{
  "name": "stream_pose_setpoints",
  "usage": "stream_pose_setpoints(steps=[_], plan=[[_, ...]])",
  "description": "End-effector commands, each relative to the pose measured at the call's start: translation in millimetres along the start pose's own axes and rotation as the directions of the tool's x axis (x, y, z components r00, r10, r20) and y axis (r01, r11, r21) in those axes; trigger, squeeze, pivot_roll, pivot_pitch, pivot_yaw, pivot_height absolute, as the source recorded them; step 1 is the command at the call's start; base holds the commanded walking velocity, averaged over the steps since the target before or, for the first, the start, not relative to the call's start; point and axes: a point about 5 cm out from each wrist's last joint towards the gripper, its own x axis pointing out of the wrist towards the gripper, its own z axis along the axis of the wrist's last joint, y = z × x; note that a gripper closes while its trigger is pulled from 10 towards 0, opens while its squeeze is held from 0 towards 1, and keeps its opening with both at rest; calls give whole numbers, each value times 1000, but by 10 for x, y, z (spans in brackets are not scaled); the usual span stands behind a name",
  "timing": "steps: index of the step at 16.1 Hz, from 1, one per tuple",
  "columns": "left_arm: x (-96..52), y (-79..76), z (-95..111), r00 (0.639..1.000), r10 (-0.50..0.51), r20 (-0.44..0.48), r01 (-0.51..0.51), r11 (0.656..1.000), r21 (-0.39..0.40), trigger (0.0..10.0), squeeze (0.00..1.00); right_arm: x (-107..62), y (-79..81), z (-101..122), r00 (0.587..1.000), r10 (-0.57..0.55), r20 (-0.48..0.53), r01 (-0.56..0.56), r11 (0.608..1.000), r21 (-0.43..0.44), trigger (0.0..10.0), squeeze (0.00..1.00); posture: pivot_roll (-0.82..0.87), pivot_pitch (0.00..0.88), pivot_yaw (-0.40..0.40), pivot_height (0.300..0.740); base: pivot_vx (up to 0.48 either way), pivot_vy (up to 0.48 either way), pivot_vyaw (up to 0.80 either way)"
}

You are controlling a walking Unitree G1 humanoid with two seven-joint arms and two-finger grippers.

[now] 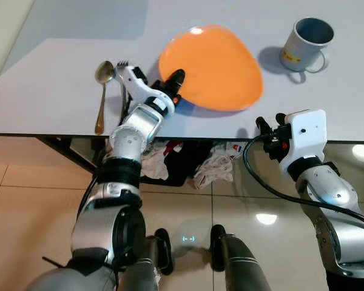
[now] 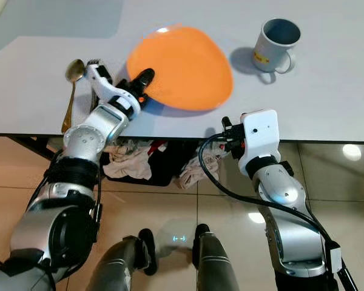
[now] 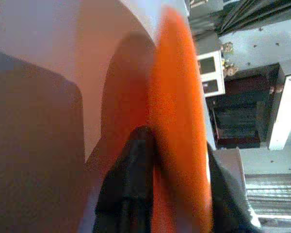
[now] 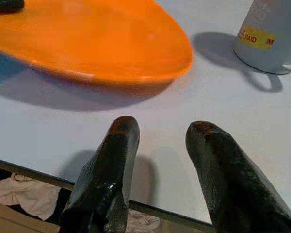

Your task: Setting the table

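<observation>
An orange plate (image 1: pixel 212 63) is at the middle of the white table (image 1: pixel 48 91). My left gripper (image 1: pixel 176 82) is shut on the plate's left rim, which runs between the two black fingers (image 3: pixel 136 165). In the right wrist view the plate (image 4: pixel 87 34) casts a wide shadow and seems to be held slightly off the table. A spoon (image 1: pixel 102 91) and a fork (image 1: pixel 122 91) lie to the left of the plate, the fork partly hidden by my left wrist. A grey mug (image 1: pixel 306 42) with a yellow label stands at the right. My right gripper (image 1: pixel 270 121) is open at the table's front edge, holding nothing.
The table's front edge (image 1: pixel 218 138) runs across the view just ahead of me. Crumpled cloths (image 1: pixel 212 167) lie under it on the glossy tiled floor (image 1: pixel 24 200). My legs (image 1: pixel 230 260) stand close to the table.
</observation>
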Motion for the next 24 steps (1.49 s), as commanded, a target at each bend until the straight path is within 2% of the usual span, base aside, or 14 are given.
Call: stream_pose_setpoints(steps=[1, 2, 5, 7, 8, 9, 13, 15, 17, 19, 20, 21, 23, 24], plan=[[20, -17, -56, 1000, -12, -25, 12, 1000, 9, 10000, 1000, -23, -7, 35, 1000, -16, 10, 16, 1000, 5, 10000, 0, -211, 400, 55, 740, 0, 0, 0], [45, -142, 2, 999, -44, -12, 44, 997, 63, 10000, 1000, -11, 3, 37, 1000, -16, 13, 16, 1000, 9, 10000, 0, -205, 393, 59, 740, 0, 0, 0], [35, -283, 75, 998, -69, 10, 68, 990, 126, 10000, 1000, 5, 15, 32, 1000, -15, 15, 15, 1000, 15, 10000, 0, -196, 380, 63, 740, 0, 0, 0], [-85, -391, 110, 997, -65, 37, 51, 958, 283, 10000, 1000, 31, 29, 25, 1000, -18, 16, 18, 1000, 21, 10000, 0, -184, 368, 63, 740, 0, 0, 0], [-164, -411, 111, 999, -31, 44, 12, 924, 381, 10000, 1000, 47, 30, 20, 1000, -18, 16, 18, 1000, 24, 10000, 0, -173, 360, 61, 740, 0, 0, 0], [-228, -430, 133, 998, -17, 62, -11, 904, 428, 10000, 1000, 60, 33, 20, 1000, -17, 19, 17, 999, 28, 10000, 0, -169, 355, 60, 740, 0, 0, 0], [-409, -572, 149, 997, -6, 71, -28, 886, 462, 10000, 1000, 116, 38, 32, 999, -18, 29, 16, 999, 42, 10000, 0, -156, 338, 55, 740, 0, 0, 0], [-436, -668, 186, 996, -22, 89, -23, 878, 479, 10000, 1000, 134, 55, 37, 999, -15, 36, 13, 999, 48, 10000, 0, -153, 332, 55, 740, 0, 0, 0], [-436, -639, 148, 999, 4, 53, -30, 865, 501, 10000, 1000, 143, 59, 56, 999, -15, 45, 13, 999, 51, 10000, 0, -155, 331, 56, 740, 0, 0, 0], [-422, -561, 50, 1000, 21, 17, -26, 893, 449, 10000, 957, 131, 45, 75, 998, -24, 51, 21, 998, 53, 10000, 0, -162, 339, 62, 740, 0, 0, 0], [-403, -509, 17, 999, 35, 9, -36, 909, 415, 10000, 369, 121, 44, 82, 998, -25, 53, 22, 998, 52, 10000, 0, -167, 347, 62, 740, 0, 0, 0], [-372, -432, -22, 999, 53, -2, -49, 926, 374, 10000, 0, 130, 60, 124, 997, -16, 69, 10, 996, 85, 10000, 0, -173, 355, 63, 740, 0, 0, 0], [-341, -338, -17, 997, 80, 14, -80, 941, 327, 10000, 0, 247, 148, 314, 988, 22, 151, -65, 956, 286, 10000, 0, -183, 368, 62, 740, 0, 0, 0], [-340, -340, -8, 997, 75, 18, -77, 943, 325, 10000, 0, 279, 162, 352, 985, 24, 168, -76, 947, 312, 10000, 0, -184, 370, 63, 740, 0, 0, 0]])
